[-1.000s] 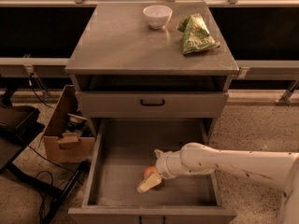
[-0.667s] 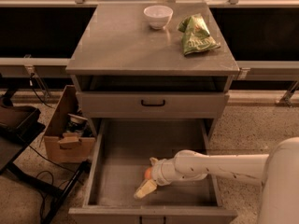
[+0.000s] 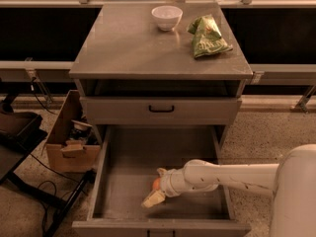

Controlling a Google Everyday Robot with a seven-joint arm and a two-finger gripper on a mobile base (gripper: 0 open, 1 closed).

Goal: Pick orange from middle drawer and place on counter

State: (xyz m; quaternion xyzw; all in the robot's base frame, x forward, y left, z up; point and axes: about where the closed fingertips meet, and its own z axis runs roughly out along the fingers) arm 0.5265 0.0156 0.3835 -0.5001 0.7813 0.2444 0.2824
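Note:
The middle drawer [image 3: 123,181] is pulled open below the counter [image 3: 133,43]. The orange [image 3: 156,183] lies on the drawer's bottom near the front, partly hidden by my gripper. My gripper [image 3: 153,188] reaches into the drawer from the right, low over the bottom. Its fingers are spread, one on the far side of the orange and the other [image 3: 152,199] on the near side, so the orange sits between them. I cannot tell whether the fingers touch the fruit.
A white bowl [image 3: 167,17] and a green snack bag [image 3: 207,36] lie at the back of the counter. A shut drawer front with a black handle [image 3: 161,109] is above the open drawer. A cardboard box [image 3: 71,139] stands on the floor at left.
My gripper has moved down toward the drawer's bottom.

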